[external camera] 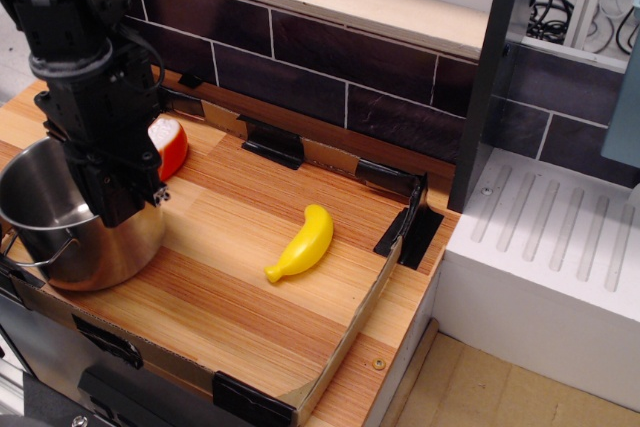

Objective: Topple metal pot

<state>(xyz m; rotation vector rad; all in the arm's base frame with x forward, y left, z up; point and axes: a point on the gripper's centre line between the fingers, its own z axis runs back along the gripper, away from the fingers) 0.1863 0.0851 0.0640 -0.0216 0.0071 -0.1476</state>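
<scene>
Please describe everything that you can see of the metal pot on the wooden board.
The metal pot is a large, shiny steel cylinder, standing upright and open at the board's front left corner. A thin wire loop handle hangs on its near side. Its inside looks empty where visible. The black end effector covers its right rim; actual contact cannot be judged. The orange-and-white object lies just behind it.

The pot (pixel 75 222) stood upright at the left front of the board (pixel 230 277), close to its front edge. The gripper (pixel 118 209) hung over the pot's right rim, in front of it in this view. Just behind and right of the pot lay the round fruit (pixel 171 142), partly hidden by the arm. The banana (pixel 302 242) lay near the board's middle, well to the right of the pot. A tiled wall (pixel 320 72) ran behind the board, and a ridged tray (pixel 560 247) lay to the right of it.
</scene>
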